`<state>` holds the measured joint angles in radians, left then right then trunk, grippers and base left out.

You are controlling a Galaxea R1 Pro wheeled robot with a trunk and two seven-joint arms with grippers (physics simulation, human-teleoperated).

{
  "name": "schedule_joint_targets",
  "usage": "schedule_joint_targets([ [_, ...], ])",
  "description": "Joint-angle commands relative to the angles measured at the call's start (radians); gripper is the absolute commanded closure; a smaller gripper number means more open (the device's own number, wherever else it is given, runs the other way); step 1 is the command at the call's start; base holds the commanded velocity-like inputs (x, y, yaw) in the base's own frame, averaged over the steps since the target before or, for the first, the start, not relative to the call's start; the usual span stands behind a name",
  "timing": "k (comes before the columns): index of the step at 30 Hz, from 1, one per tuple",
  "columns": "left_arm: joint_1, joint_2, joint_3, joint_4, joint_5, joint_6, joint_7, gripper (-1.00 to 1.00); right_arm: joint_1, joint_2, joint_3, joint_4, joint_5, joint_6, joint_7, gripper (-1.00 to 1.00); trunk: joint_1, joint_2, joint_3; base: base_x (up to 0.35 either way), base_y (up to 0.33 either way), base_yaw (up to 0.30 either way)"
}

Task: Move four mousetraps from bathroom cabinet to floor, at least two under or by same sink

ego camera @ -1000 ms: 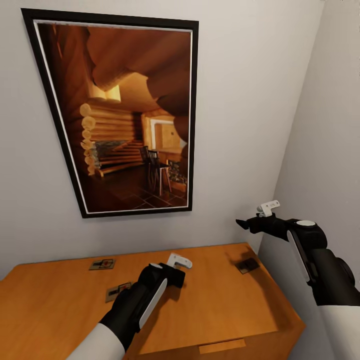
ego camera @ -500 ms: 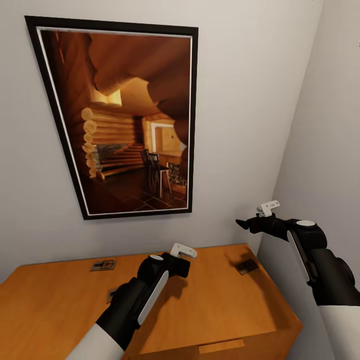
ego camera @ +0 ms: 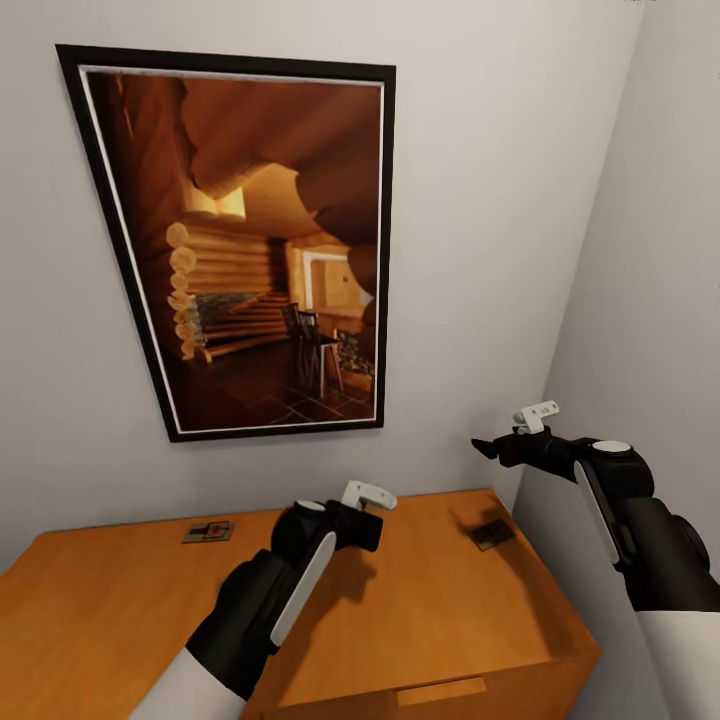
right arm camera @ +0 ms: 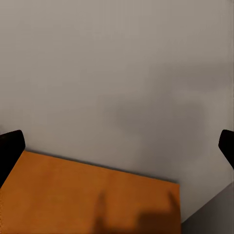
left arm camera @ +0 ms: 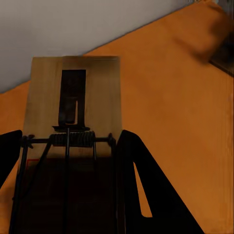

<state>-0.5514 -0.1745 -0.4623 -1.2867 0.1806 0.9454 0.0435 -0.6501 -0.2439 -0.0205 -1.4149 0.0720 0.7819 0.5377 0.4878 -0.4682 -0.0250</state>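
The cabinet [ego camera: 440,610] is orange-brown, and its flat top runs along the wall below me. One mousetrap [ego camera: 208,531] lies at the back left of the top. Another mousetrap [ego camera: 492,534] lies in shadow near the right end. My left gripper [ego camera: 365,525] hovers over the middle of the top; in the left wrist view my left gripper [left arm camera: 68,140] is shut on a third mousetrap [left arm camera: 75,78], wire spring between the black fingers. My right gripper [ego camera: 483,447] hangs above the right end; in the right wrist view my right gripper [right arm camera: 117,146] stands open and holds nothing.
A large black-framed picture [ego camera: 270,240] of a log-cabin room hangs on the wall behind the cabinet. A side wall [ego camera: 650,250] closes the corner at the right, close to my right arm. A drawer handle [ego camera: 430,690] shows at the cabinet's front edge.
The view has shifted slightly. My left arm has risen a little and moved right, and its forearm now covers a mousetrap that lay beside it. The right arm has held still.
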Motion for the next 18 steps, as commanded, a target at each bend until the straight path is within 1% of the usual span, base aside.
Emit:
schedule_joint_targets([
  [1, -0.001, 0.000, 0.000, -0.013, 0.003, 0.016, 0.004, 1.00, -0.001, 0.000, -0.001, -0.001, 0.008, 0.004, 0.008, -1.00, -0.003, 0.005, 0.001, 0.000, 0.000, 0.000],
  [2, -0.001, 0.000, 0.000, -0.037, 0.003, 0.036, 0.004, 1.00, -0.001, 0.000, -0.001, -0.001, 0.008, 0.004, 0.008, -1.00, -0.007, 0.012, 0.004, 0.000, 0.000, 0.000],
  [3, -0.002, 0.000, 0.000, -0.089, 0.002, 0.065, 0.004, 1.00, -0.001, 0.000, -0.001, 0.000, 0.008, 0.004, 0.007, -1.00, -0.011, 0.019, 0.007, 0.000, 0.000, 0.000],
  [5, -0.001, 0.000, 0.000, -0.106, 0.001, 0.073, 0.005, 1.00, -0.001, 0.000, -0.001, 0.000, 0.008, 0.004, 0.007, -1.00, -0.019, 0.033, 0.013, 0.000, 0.000, 0.000],
  [18, -0.001, 0.000, 0.002, -0.123, 0.000, 0.080, 0.006, 1.00, -0.001, 0.000, 0.001, 0.003, 0.008, 0.004, 0.008, -1.00, -0.019, 0.033, 0.013, 0.000, 0.000, 0.000],
])
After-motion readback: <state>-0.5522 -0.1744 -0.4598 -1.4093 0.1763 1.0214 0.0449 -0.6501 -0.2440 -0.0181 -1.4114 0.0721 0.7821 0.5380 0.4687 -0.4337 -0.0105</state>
